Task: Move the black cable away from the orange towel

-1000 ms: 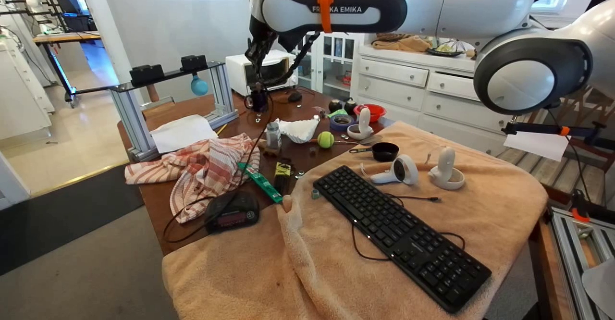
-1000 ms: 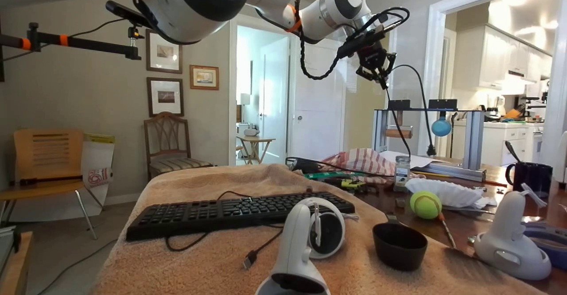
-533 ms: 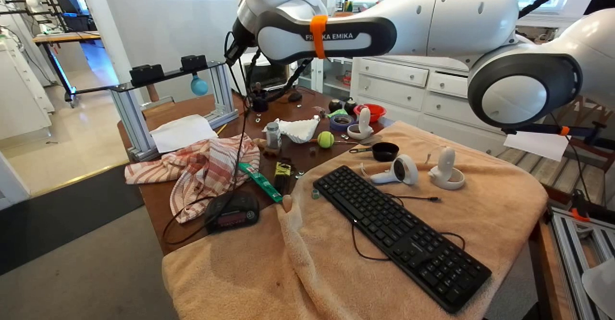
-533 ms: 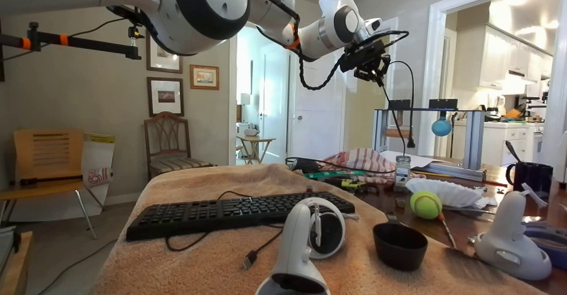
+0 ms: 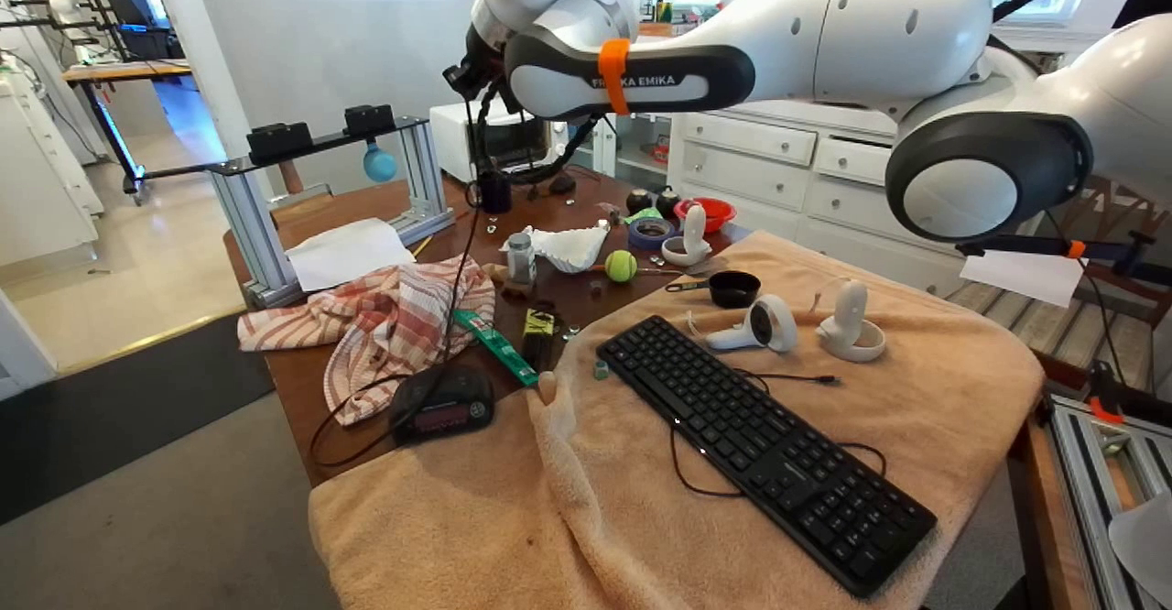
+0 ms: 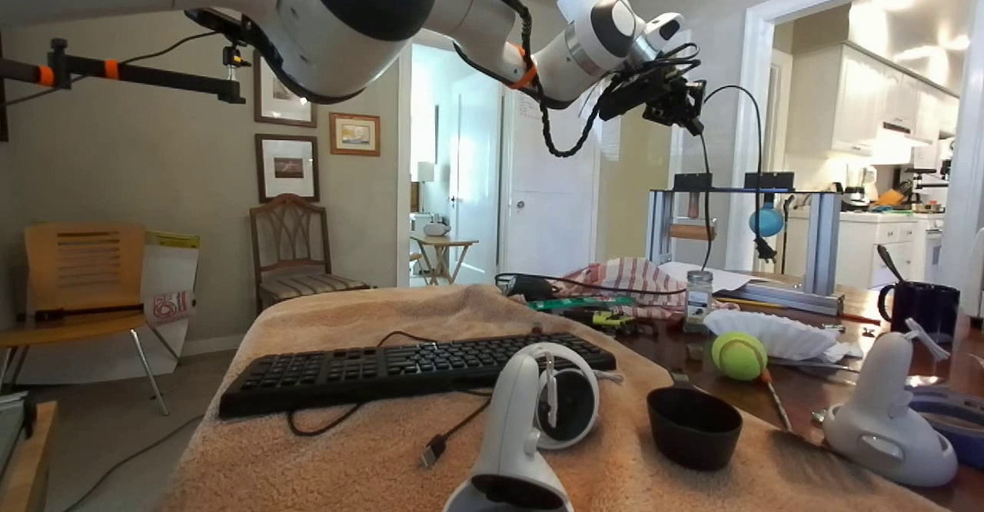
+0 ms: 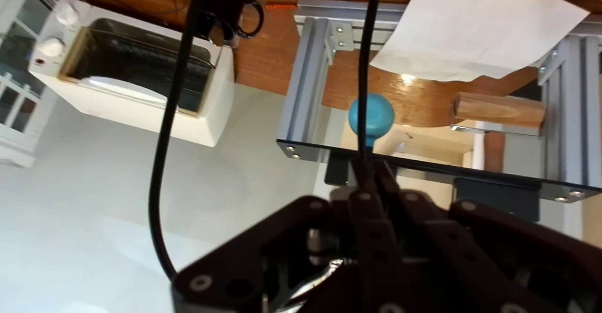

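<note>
Black cable [image 7: 364,64] is up in the air, loose plug [image 6: 765,251] has me nervous

The gripper [image 7: 370,169], lower middle of the wrist view, is pinching the cable between its tips. The plug end dangles at the right of an exterior view, lined up with the metal frame [image 6: 825,247]; a fast swing could hook it there, though I can't tell the gap. The other run drops toward the alarm clock [image 5: 453,395], lower left in an exterior view, with a loop crossing the bottom corner of the striped towel [image 5: 394,317]. Yank it and I'd bet the alarm clock or that towel drags along. No clue if the task means that one or the peach towel [image 5: 458,537].

Surface is a cluttered wooden table [image 7: 263,66], with a keyboard [image 5: 765,450] on the peach towel. Toaster oven [image 7: 127,68] at upper left of the wrist view, kitchen [image 6: 869,124] at the right of an exterior view.
</note>
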`<state>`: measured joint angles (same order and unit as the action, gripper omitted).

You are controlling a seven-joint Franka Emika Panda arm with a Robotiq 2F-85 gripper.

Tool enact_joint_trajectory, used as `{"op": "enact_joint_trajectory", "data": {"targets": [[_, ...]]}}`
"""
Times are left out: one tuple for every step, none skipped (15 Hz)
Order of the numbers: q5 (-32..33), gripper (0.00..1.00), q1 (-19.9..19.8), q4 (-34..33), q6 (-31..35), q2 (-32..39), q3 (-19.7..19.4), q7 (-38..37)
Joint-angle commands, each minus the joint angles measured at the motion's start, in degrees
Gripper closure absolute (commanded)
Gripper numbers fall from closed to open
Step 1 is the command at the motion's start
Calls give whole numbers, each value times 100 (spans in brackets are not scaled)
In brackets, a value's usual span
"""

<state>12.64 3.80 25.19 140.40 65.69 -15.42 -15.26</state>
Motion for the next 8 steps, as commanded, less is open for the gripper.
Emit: {"op": "enact_joint_trajectory", "data": {"targets": [[291,99,163,32,-914,-111,-462,-1049],[287,99,185,117,-1356,-196,-397,-872],[301,99,199,144,-1722,-238,-365,-789],[308,99,205,164,-2105,-287,-313,-665],[301,99,218,181,-2471,-341,-240,-472],[255,99,215,192,-2789,-401,-129,-201],[245,99,229,198,-3122,-452,-73,-52],[192,99,221,195,-3368,-499,53,227]]}}
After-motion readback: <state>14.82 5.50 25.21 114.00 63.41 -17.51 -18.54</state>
